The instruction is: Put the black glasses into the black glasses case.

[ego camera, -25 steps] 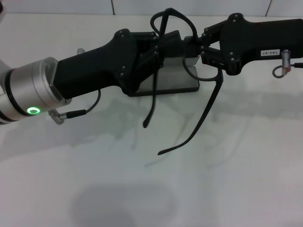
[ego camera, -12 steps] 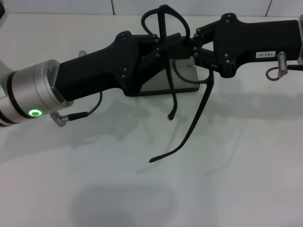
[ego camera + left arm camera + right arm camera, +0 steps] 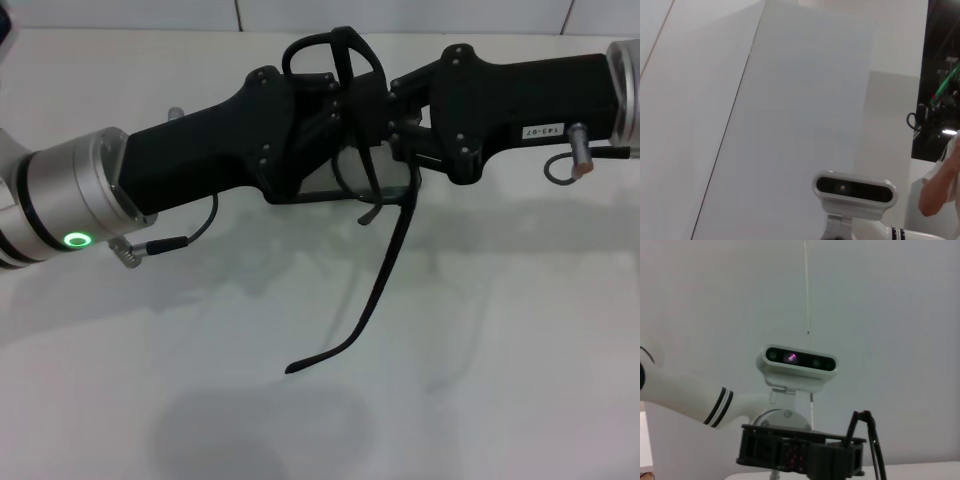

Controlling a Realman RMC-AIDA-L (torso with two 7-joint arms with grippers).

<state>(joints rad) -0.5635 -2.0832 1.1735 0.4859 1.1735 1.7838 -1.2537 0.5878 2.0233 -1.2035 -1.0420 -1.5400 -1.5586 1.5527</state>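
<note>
The black glasses (image 3: 352, 62) hang in the air above the table, one lens rim up, the other rim low at the middle. One long temple arm (image 3: 375, 285) droops toward the table. My left gripper (image 3: 345, 105) reaches in from the left and is shut on the frame. My right gripper (image 3: 398, 110) comes from the right and is shut on the frame's other side. The black glasses case (image 3: 320, 190) lies open under both grippers, mostly hidden, with only a strip of grey lining and its front edge showing. The right wrist view catches a thin rim of the glasses (image 3: 863, 414).
White table (image 3: 300, 400) spreads in front of the case. My left wrist camera (image 3: 797, 360) faces the right wrist view. A person's arm (image 3: 940, 185) shows at the edge of the left wrist view.
My right gripper has moved left toward the left gripper. The shorter temple arm has swung up and folded in, and the long temple arm has shifted left and lower.
</note>
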